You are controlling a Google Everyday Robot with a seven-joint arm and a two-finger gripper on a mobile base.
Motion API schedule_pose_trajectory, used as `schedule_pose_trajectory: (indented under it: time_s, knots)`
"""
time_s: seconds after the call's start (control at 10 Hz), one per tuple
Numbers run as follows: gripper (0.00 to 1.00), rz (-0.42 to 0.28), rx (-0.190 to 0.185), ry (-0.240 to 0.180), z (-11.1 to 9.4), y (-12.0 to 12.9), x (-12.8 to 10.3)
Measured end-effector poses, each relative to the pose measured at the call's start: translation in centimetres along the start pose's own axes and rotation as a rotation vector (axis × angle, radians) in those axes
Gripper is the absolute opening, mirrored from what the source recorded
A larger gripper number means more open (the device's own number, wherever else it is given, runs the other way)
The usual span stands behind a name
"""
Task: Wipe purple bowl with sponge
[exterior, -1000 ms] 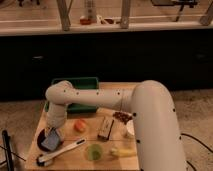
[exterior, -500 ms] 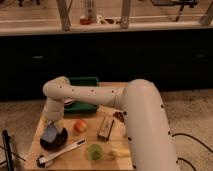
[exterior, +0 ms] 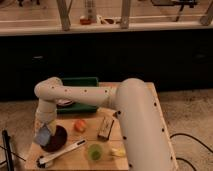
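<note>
One flat sponge (exterior: 43, 135) in jaws over bowl (exterior: 58, 141)

The gripper (exterior: 44, 128) and sponge (exterior: 43, 135) are over the left rim of the bowl (exterior: 58, 142). Right of the bowl lies a block (exterior: 105, 127). In front are a brush (exterior: 60, 154) and a cup (exterior: 95, 151), and behind is a tray (exterior: 80, 80).

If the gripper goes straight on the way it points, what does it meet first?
The gripper, above the table's front left, would likely meet the purple bowl first, with the sponge it holds; depth is unclear.
</note>
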Motion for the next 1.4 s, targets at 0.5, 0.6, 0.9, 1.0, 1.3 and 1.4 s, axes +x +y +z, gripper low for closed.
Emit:
schedule_pose_trajectory:
  time_s: [0.5,0.6,0.9,1.0,1.3,1.4]
  knots:
    - [0.0,0.054,-0.017,-0.067,1.1,2.6,-3.1]
    - [0.0,0.083,-0.023,-0.063,0.7,3.9,-3.2]
    - [0.0,0.161,-0.044,-0.033,-0.5,6.6,-2.9]
    - [0.0,0.173,-0.046,-0.02,-0.7,6.8,-2.3]
    - [0.0,0.183,-0.031,0.009,-1.0,6.6,0.3]
    - [0.0,0.167,-0.024,0.012,-0.8,5.8,0.9]
